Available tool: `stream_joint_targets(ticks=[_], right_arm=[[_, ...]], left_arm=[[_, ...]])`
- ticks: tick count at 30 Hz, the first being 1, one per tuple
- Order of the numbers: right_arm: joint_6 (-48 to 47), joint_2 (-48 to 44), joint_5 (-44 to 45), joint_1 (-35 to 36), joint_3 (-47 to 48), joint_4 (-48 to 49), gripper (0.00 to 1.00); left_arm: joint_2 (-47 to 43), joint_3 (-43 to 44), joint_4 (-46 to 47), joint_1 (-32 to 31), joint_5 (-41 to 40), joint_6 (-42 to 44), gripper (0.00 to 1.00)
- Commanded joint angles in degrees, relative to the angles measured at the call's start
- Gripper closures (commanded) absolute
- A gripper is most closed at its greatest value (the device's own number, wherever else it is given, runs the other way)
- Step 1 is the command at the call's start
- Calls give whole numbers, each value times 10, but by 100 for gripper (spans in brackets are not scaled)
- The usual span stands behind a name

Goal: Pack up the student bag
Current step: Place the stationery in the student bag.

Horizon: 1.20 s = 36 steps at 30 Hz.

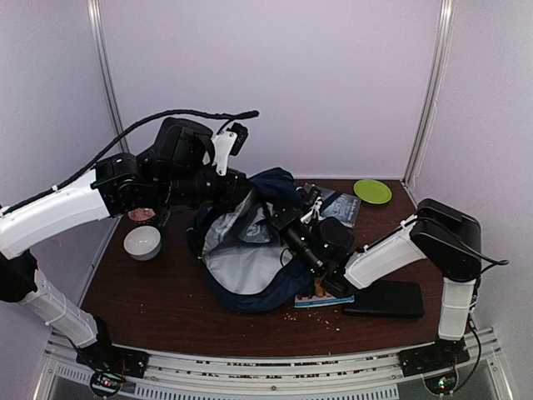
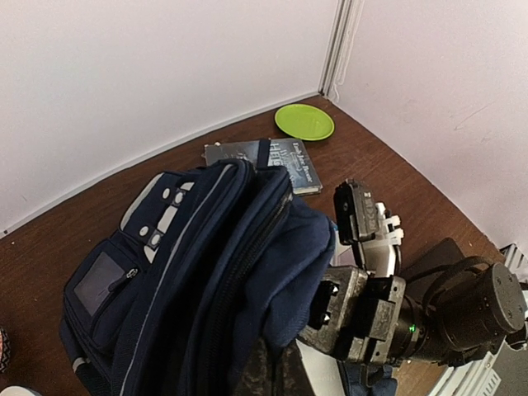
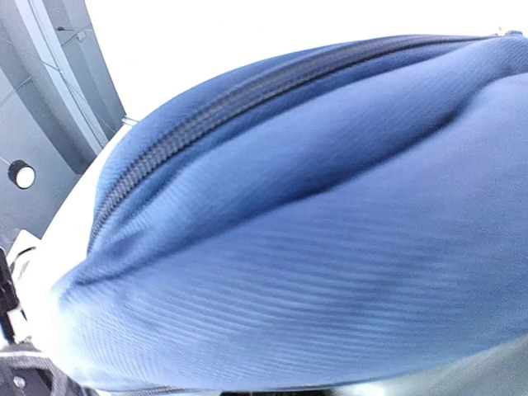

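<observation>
Left pincer [image 1: 243,193] and right pincer [image 1: 287,221] clamp the student bag [image 2: 206,247] at its open rim, grey lining showing.

Brown worktop [image 1: 158,300] holding: white bowl [image 1: 142,242], left; green plate [image 1: 372,192], far right corner; dark book [image 1: 343,208] nearby; flat black case [image 1: 386,298], near right.

**White shells, black joints**

Left arm [image 1: 50,212] and right arm [image 1: 379,258] alike — glossy white link covers between black joint housings. A black cable [image 1: 158,125] loops above the left one. The right gripper [image 2: 323,307] is scuffed grey metal, a green light [image 2: 410,327] behind.
</observation>
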Motion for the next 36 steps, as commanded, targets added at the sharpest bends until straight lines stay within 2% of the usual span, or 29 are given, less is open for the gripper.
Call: stream_joint_targets(ticks=[1, 7, 12, 16, 19, 23, 28, 31, 36], right_arm=[[-6, -14, -8, -11, -14, 17, 100], [-21, 3, -27, -29, 29, -210, 100], [-40, 10, -46, -28, 55, -300, 100], [-64, -20, -90, -28, 49, -332, 59], [-84, -59, -103, -24, 35, -374, 44], [-97, -116, -105, -18, 13, -430, 35], [-77, -152, -79, -15, 28, -567, 30], [-48, -137, -67, -17, 52, -615, 28], [16, -84, -62, -17, 104, -635, 21]], left_arm=[[-21, 24, 86, -7, 2, 9, 100], [-23, 3, 99, -7, 20, 2, 100], [-20, -14, 112, -7, 26, -3, 100], [-16, -17, 112, -7, 30, -4, 100], [-16, -20, 113, -7, 31, -3, 100], [-20, -27, 114, -7, 27, -3, 100], [-24, -33, 113, -7, 21, -2, 100], [-22, -33, 113, -7, 16, -2, 100], [-21, -30, 113, -7, 24, -4, 100]])
